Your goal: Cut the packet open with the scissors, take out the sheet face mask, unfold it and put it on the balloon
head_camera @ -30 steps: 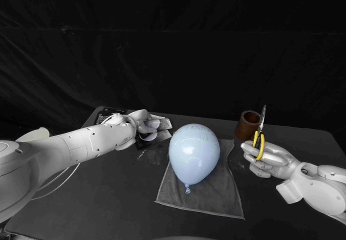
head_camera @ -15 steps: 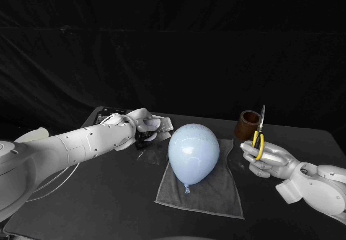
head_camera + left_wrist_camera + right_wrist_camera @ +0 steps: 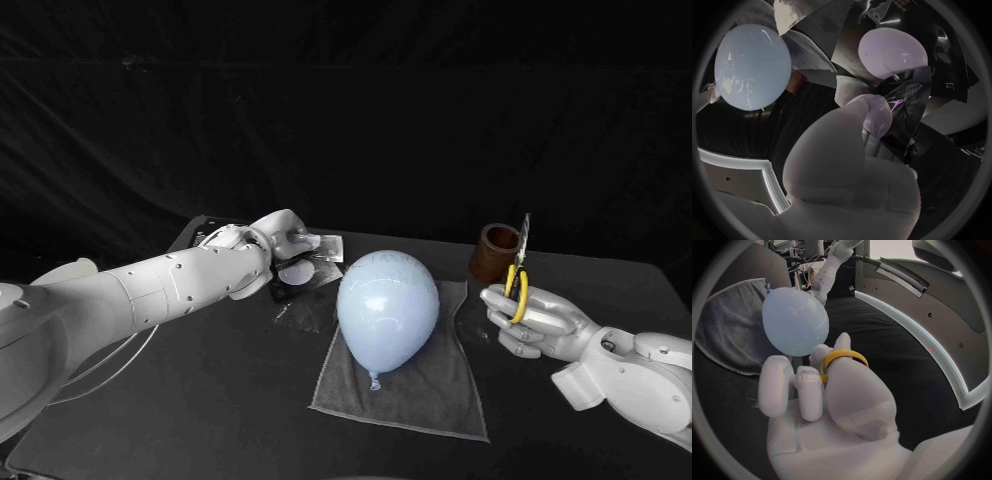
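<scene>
The pale blue balloon (image 3: 387,305) (image 3: 751,65) (image 3: 795,320) lies on a grey towel (image 3: 426,395) in the middle of the table. To its left, my left hand (image 3: 271,240) (image 3: 854,150) pinches the shiny foil packet (image 3: 317,244) (image 3: 904,97) between its fingertips (image 3: 882,52), just above the table. A pale curved piece (image 3: 299,271) lies under the hand. On the balloon's right, my right hand (image 3: 537,318) (image 3: 829,390) holds the yellow-handled scissors (image 3: 516,268) (image 3: 845,358) upright, blades closed and pointing up.
A brown cylinder cup (image 3: 495,250) stands behind the right hand. A flat black device (image 3: 199,232) lies at the back left, behind the left hand. A clear film scrap (image 3: 296,305) lies beside the towel's left edge.
My left hand has risen slightly and turned with the packet, which uncovers the pale piece beneath it. The right hand, scissors and balloon have not moved.
</scene>
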You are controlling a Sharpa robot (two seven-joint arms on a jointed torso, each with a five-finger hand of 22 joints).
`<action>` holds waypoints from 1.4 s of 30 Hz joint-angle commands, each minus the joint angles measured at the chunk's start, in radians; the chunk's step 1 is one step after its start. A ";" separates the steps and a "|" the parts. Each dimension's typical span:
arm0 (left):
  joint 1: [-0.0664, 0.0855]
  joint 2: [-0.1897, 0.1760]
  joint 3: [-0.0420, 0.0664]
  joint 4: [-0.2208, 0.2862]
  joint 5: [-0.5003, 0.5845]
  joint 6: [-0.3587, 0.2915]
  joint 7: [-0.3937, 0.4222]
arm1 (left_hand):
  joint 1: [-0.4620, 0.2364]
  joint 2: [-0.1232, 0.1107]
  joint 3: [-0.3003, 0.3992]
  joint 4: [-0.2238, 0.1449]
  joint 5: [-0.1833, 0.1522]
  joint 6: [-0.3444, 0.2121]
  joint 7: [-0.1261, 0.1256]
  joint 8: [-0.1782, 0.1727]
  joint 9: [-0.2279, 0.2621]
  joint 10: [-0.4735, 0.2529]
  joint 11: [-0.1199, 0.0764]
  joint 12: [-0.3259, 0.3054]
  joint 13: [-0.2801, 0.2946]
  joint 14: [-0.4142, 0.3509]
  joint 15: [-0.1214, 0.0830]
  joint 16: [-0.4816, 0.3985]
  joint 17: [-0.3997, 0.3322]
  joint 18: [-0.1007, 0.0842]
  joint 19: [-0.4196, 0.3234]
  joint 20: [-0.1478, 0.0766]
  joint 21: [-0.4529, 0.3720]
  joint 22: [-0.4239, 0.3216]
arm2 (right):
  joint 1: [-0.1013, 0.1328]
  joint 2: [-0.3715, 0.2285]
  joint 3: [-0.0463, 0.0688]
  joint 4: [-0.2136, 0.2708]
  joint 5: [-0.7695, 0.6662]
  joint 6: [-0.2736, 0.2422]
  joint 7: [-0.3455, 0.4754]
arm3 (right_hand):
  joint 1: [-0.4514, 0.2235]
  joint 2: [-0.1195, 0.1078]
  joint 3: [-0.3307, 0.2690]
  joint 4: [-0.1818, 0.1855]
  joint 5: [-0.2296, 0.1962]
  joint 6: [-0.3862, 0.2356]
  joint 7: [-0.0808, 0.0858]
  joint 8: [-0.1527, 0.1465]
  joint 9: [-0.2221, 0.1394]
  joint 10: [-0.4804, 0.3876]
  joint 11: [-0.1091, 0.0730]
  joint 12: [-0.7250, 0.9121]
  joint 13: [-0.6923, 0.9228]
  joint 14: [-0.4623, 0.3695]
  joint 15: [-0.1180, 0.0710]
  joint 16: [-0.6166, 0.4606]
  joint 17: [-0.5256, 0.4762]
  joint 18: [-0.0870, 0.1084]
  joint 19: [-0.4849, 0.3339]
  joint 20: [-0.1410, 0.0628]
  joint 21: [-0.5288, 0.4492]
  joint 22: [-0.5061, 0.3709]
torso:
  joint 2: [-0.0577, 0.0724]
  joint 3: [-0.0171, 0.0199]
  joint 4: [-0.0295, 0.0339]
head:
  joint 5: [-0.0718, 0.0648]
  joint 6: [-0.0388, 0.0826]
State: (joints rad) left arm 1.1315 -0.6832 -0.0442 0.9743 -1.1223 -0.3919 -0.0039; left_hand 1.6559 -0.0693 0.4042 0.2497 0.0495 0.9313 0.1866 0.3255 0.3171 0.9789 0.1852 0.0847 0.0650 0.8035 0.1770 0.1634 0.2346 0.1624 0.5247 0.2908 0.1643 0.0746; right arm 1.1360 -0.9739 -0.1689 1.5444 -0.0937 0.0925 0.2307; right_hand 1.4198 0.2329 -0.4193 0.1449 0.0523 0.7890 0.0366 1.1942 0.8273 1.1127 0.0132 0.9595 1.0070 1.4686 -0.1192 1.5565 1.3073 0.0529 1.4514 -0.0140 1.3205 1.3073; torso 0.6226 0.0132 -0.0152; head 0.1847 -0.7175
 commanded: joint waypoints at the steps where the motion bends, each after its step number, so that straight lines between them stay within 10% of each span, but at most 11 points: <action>1: 0.003 0.001 0.002 0.002 -0.007 -0.052 0.041 | 0.002 -0.010 0.036 -0.006 -0.001 0.023 -0.010 0.014 0.010 0.034 -0.008 0.001 -0.002 0.026 -0.007 0.007 0.001 0.017 0.039 -0.001 0.014 0.005 | 0.000 0.000 0.001 0.001 -0.007 0.004 0.007 | -0.001 0.013 -0.003 -0.003 -0.002 0.163 -0.058 0.128 0.250 0.447 -0.095 0.602 0.547 0.096 -0.014 0.007 0.237 0.009 0.004 -0.005 0.001 0.060 | 0.000 0.0008 -0.0004 | -0.001 0.000; 14: 0.011 -0.013 0.012 0.047 0.053 -0.094 0.119 | -0.064 -0.066 0.186 -0.033 -0.001 0.046 -0.021 0.038 0.031 0.105 -0.021 -0.023 -0.003 0.069 -0.018 -0.003 -0.010 0.017 0.082 -0.001 0.026 0.002 | 0.001 0.001 0.001 0.001 -0.015 -0.006 0.007 | 0.001 0.015 -0.004 -0.005 -0.002 0.158 -0.059 0.125 0.247 0.445 -0.095 0.600 0.544 0.096 -0.014 0.006 0.234 0.010 0.002 -0.006 -0.002 0.057 | 0.000 0.0004 0.0000 | -0.011 0.013; 25: 0.070 -0.042 0.021 0.147 0.126 -0.071 0.119 | -0.072 -0.070 0.198 -0.038 -0.001 0.045 -0.021 0.039 0.033 0.105 -0.021 -0.023 -0.003 0.069 -0.017 -0.007 -0.012 0.016 0.080 0.000 0.024 0.000 | 0.031 0.011 0.002 -0.008 -0.018 -0.033 0.004 | 0.007 0.022 -0.006 -0.011 -0.002 0.122 -0.058 0.102 0.219 0.438 -0.095 0.594 0.534 0.095 -0.014 0.005 0.231 0.012 -0.001 -0.006 -0.008 0.053 | -0.002 0.0013 0.0001 | -0.034 0.048; 30: 0.098 -0.042 0.022 0.183 0.140 -0.058 0.114 | -0.072 -0.070 0.198 -0.038 -0.001 0.045 -0.021 0.039 0.033 0.105 -0.021 -0.023 -0.003 0.069 -0.017 -0.007 -0.012 0.016 0.080 0.000 0.024 0.000 | 0.068 0.025 0.002 -0.019 -0.019 -0.059 0.000 | 0.012 0.036 -0.016 -0.018 -0.002 0.055 -0.055 0.043 0.160 0.434 -0.093 0.591 0.529 0.095 -0.013 0.004 0.230 0.012 -0.002 -0.006 -0.009 0.053 | -0.003 0.0013 -0.0017 | -0.050 0.064; 33: 0.118 -0.037 0.022 0.204 0.147 -0.049 0.111 | -0.078 -0.072 0.206 -0.043 -0.001 0.045 -0.021 0.041 0.035 0.106 -0.021 -0.023 -0.003 0.069 -0.018 -0.010 -0.013 0.015 0.080 0.000 0.024 0.000 | 0.097 0.038 0.001 -0.031 -0.019 -0.083 -0.002 | 0.019 0.051 -0.034 -0.026 -0.003 -0.053 -0.045 -0.085 0.049 0.434 -0.085 0.590 0.530 0.095 -0.008 0.004 0.230 0.011 -0.003 -0.002 -0.008 0.055 | -0.004 0.0017 -0.0022 | -0.062 0.077; 37: 0.140 -0.028 0.022 0.224 0.153 -0.041 0.108 | -0.078 -0.072 0.206 -0.043 -0.001 0.045 -0.021 0.041 0.035 0.106 -0.021 -0.023 -0.003 0.069 -0.018 -0.010 -0.013 0.015 0.080 0.000 0.024 0.000 | 0.126 0.053 0.001 -0.043 -0.018 -0.107 -0.005 | 0.027 0.054 -0.039 -0.033 -0.002 -0.036 -0.035 -0.147 0.024 0.435 -0.076 0.590 0.532 0.095 0.000 0.004 0.231 0.011 -0.002 0.004 -0.006 0.057 | -0.003 0.0018 -0.0018 | -0.083 0.097; 42: 0.167 -0.010 0.023 0.249 0.163 -0.031 0.096 | -0.081 -0.072 0.208 -0.044 -0.001 0.045 -0.021 0.041 0.035 0.106 -0.021 -0.023 -0.003 0.069 -0.018 -0.011 -0.014 0.014 0.078 0.000 0.023 -0.001 | 0.163 0.076 0.002 -0.062 -0.007 -0.144 -0.011 | 0.044 0.058 -0.035 -0.037 -0.002 -0.033 -0.004 -0.317 -0.045 0.441 -0.051 0.595 0.540 0.096 0.020 0.006 0.237 0.008 0.003 0.020 0.004 0.067 | -0.005 0.0018 -0.0025 | -0.091 0.108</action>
State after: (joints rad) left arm 1.2943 -0.6972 -0.0232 1.2174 -0.9814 -0.4445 0.0930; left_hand 1.5812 -0.1445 0.6076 0.2055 0.0447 0.9732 0.1646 0.3636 0.3513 1.0760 0.1645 0.0658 0.0627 0.8634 0.1592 0.1571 0.2222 0.1614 0.6061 0.2878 0.1896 0.0748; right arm 1.2959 -0.9008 -0.1684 1.4847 -0.1051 -0.0075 0.2229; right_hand 1.4564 0.2917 -0.4358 0.1091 0.0523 0.7623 0.0343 0.8678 0.7765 1.1127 0.0132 0.9595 1.1155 1.4652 -0.0973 1.5552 1.3073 0.0480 1.4524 0.0048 1.3187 1.3074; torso 0.6189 0.0151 -0.0174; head 0.0993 -0.6160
